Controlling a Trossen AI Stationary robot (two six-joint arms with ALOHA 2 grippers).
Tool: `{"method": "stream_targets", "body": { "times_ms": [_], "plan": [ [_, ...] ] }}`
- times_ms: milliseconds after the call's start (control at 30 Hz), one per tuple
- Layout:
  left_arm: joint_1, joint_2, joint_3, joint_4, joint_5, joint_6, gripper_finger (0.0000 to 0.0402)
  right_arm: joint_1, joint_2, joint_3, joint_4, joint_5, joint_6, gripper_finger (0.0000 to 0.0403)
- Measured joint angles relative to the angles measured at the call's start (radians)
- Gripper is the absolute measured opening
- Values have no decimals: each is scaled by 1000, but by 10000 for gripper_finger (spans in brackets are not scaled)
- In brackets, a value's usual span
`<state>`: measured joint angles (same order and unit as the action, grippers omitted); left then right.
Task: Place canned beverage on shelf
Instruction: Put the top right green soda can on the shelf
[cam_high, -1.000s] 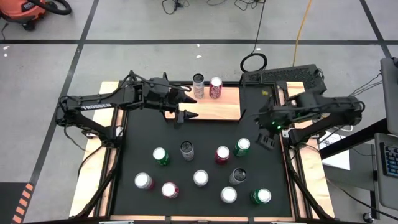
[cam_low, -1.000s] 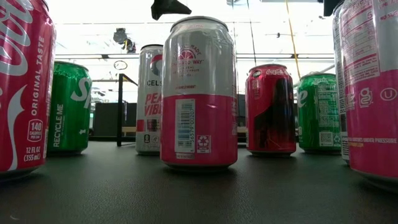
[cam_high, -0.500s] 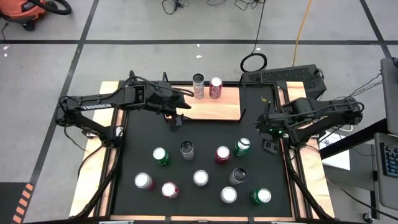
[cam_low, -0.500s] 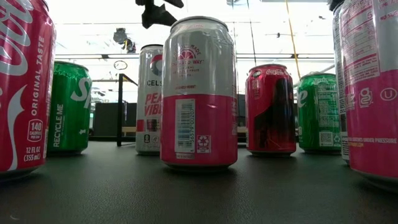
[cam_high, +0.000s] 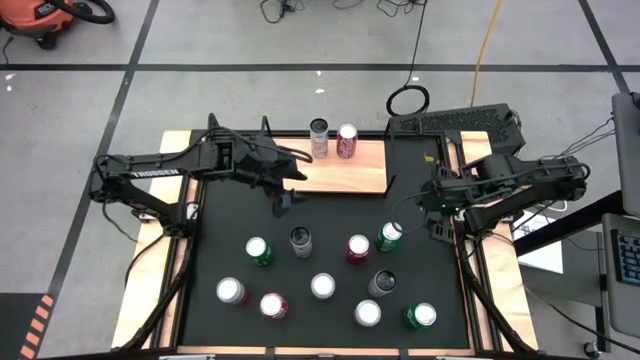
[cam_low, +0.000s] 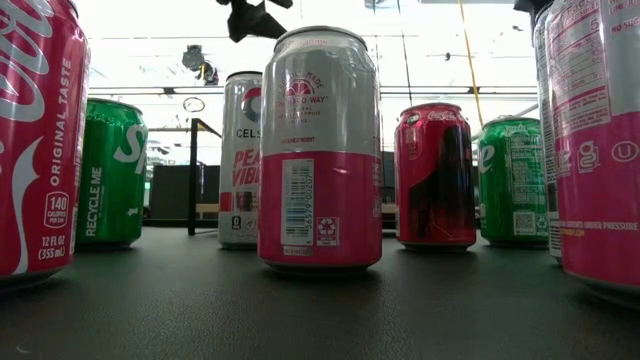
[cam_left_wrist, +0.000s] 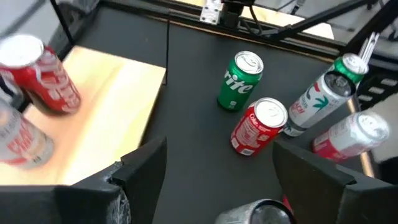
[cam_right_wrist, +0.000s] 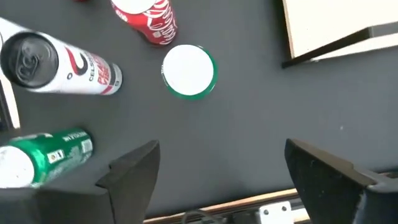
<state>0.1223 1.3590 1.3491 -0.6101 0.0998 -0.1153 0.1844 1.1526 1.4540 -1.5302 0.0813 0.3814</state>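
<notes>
At the near edge of the surface stand several cans, none held. In the middle rows are more, among them a green can towards the right edge. The right gripper, open and empty, hovers near the right edge, just beside this green can; I judge it prepares to take it. The left gripper, also open and empty, has drawn back from the shelf to the mat in front of it. On the shelf at the far edge two cans already stand, so two places remain free.
</notes>
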Motion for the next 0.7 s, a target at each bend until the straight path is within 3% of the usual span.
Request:
{"method": "stream_targets", "body": {
  "times_ms": [100,167,367,500,700],
  "plan": [
    [0,0,0,10,-14,91,285,0,0,0,8,50,-83,320],
    [0,0,0,13,-37,76,285,0,0,0,22,92,-134,320],
    [-7,0,0,12,-51,-193,285,-1,0,0,102,97,-134,320],
    [-44,0,0,11,-55,-333,285,-1,0,0,146,30,-106,320],
    [-155,0,0,11,-166,-522,285,-1,-9,-48,238,-43,-190,318]
  ]
}}
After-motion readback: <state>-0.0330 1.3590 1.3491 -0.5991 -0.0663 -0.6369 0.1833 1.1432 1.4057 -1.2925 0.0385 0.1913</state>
